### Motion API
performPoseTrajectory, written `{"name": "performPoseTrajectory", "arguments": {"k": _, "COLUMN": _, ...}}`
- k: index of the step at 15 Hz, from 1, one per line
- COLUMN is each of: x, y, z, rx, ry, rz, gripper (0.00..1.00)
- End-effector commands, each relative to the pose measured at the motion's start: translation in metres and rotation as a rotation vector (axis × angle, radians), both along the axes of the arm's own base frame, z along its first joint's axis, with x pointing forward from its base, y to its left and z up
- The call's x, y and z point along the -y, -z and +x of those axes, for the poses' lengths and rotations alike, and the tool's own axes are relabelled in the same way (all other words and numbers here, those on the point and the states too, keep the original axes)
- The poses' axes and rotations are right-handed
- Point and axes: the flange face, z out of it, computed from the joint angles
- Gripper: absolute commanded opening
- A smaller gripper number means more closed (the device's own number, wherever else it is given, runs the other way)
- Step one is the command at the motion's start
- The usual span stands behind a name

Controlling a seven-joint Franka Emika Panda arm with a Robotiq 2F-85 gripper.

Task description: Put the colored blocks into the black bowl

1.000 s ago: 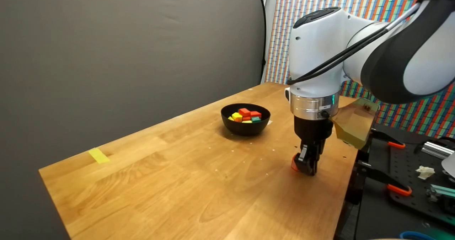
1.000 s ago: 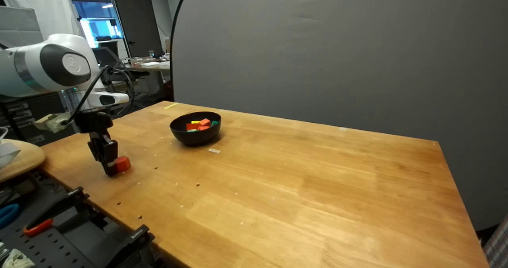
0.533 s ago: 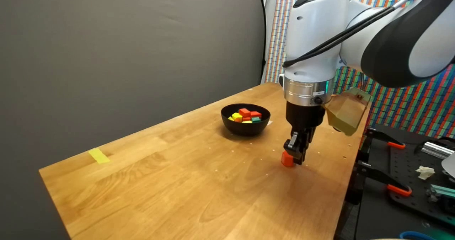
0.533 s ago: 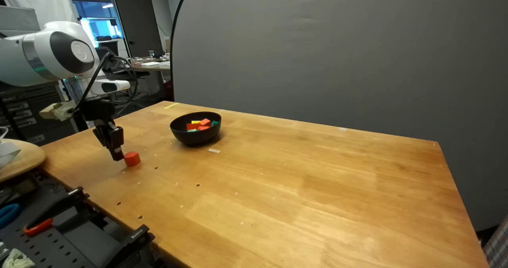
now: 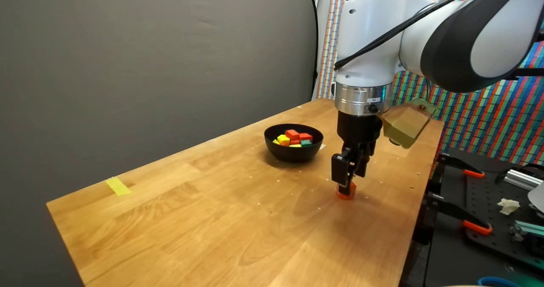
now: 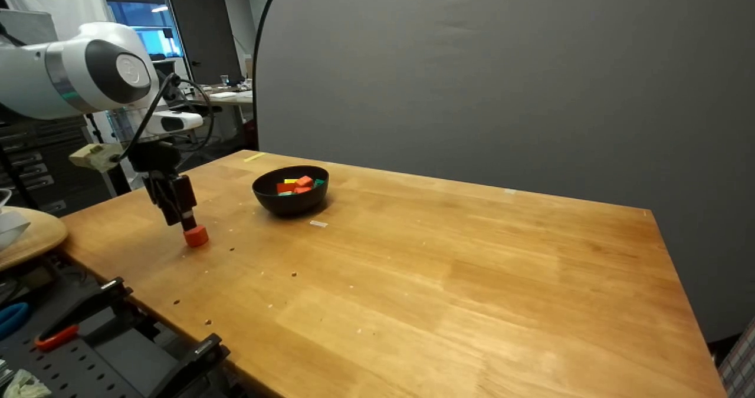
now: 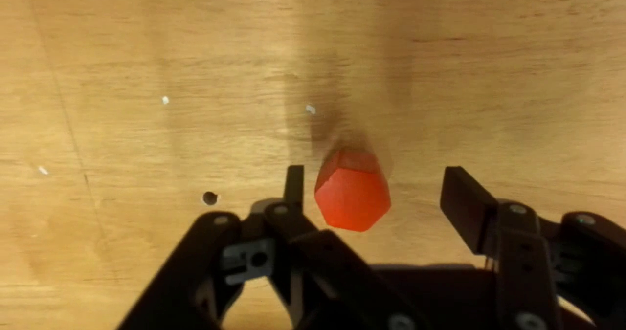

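A single red block rests on the wooden table, its flat faceted top turned up. My gripper is open around it in the wrist view. The left finger is close beside the block, and a wider gap parts it from the right finger. In an exterior view the gripper is right above and behind the red block; a fingertip partly covers the red block in an exterior view. The black bowl holds several red, orange, yellow and green blocks, also visible inside the bowl.
A flat yellow strip is stuck near the far table corner. Clamps with orange handles grip the table edge by the dark perforated board. A round wooden top stands beside that edge. A grey backdrop borders the far side.
The red block slid a little across the table, away from the near edge, then stayed put. My gripper rose, moved the same way over the block, and went from shut to open.
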Motion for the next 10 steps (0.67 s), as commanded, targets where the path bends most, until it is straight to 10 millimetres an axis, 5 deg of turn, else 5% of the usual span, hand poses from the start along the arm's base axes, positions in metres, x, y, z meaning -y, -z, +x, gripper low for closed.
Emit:
{"name": "performPoseTrajectory", "arguments": {"k": 1, "x": 0.007, "y": 0.013, "z": 0.019, "rx": -0.032, "ry": -0.009, "rz": 0.027, "gripper": 1.00}}
{"name": "performPoseTrajectory", "arguments": {"k": 2, "x": 0.010, "y": 0.018, "z": 0.022, "rx": -0.044, "ry": -0.010, "rz": 0.029, "gripper": 0.99}}
{"name": "performPoseTrajectory", "arguments": {"k": 3, "x": 0.010, "y": 0.021, "z": 0.023, "rx": -0.057, "ry": -0.017, "rz": 0.036, "gripper": 0.72}}
{"name": "performPoseTrajectory", "arguments": {"k": 5, "x": 0.008, "y": 0.024, "z": 0.022, "rx": -0.080, "ry": -0.030, "rz": 0.047, "gripper": 0.70}}
{"name": "performPoseTrajectory", "arguments": {"k": 10, "x": -0.001, "y": 0.018, "z": 0.011, "rx": -0.098, "ry": -0.054, "rz": 0.082, "gripper": 0.30}}
